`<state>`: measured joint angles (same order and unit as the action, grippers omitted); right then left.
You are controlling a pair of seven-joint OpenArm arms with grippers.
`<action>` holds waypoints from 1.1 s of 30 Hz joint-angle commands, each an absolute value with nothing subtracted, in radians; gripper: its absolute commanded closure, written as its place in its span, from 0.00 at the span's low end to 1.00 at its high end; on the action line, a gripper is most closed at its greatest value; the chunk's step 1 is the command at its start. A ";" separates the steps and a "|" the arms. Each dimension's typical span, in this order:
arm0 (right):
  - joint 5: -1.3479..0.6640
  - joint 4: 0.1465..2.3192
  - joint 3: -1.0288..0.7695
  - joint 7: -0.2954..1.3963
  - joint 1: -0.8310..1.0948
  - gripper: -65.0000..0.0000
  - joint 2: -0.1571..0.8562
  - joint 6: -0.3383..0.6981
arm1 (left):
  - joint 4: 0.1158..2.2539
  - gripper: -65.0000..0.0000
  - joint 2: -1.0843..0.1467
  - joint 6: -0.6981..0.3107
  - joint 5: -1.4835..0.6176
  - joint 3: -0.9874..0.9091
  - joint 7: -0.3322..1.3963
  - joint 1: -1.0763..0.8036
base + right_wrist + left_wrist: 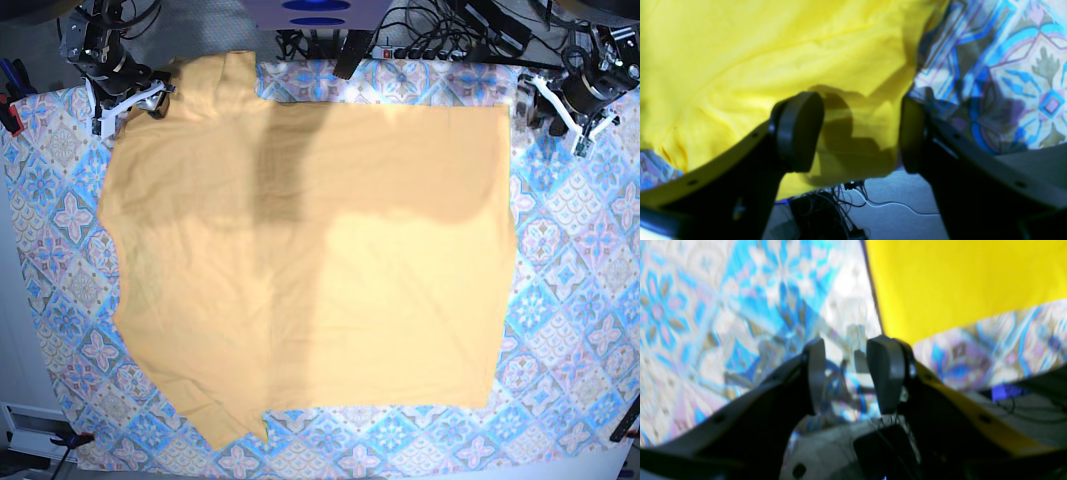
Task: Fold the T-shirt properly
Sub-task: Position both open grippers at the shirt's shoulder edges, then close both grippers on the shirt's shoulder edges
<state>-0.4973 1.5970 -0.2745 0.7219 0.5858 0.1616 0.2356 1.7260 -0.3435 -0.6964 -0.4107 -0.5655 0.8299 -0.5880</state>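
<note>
Right tool (pixel 860 133): jaws parted, holding nothing, down at the T-shirt (pixel 310 260) sleeve edge. Left tool (pixel 846 373): jaws half parted, empty, over the tablecloth (pixel 706 323) with the shirt's corner just ahead. Advisable: pinch matching edges, lift evenly.

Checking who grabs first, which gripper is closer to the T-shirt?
Right. The right gripper is down at the T-shirt sleeve edge; the left gripper is above the tablecloth, just off the shirt's corner.
</note>
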 commanded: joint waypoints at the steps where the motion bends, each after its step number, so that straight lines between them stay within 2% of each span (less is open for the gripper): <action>1: -0.501 1.587 -0.257 0.782 0.596 0.42 0.154 0.249 | 1.742 0.61 -0.358 -0.698 -0.417 -0.572 0.823 -0.588; 7: -0.501 1.587 -0.265 0.782 0.596 0.42 0.154 0.249 | 1.736 0.61 -0.354 -0.698 -0.366 -0.572 0.901 -0.533; 16: -0.498 1.587 -0.265 0.782 0.598 0.42 0.156 0.249 | 1.730 0.61 -0.338 -0.698 -0.349 -0.558 0.915 -0.493; 24: -0.498 1.587 -0.265 0.782 0.601 0.42 0.160 0.249 | 1.549 0.61 -0.340 -0.698 -0.354 -0.469 0.908 -0.440; 33: -0.498 1.587 -0.265 0.782 0.602 0.42 0.162 0.249 | 1.534 0.61 -0.337 -0.698 -0.354 -0.447 0.912 -0.433</action>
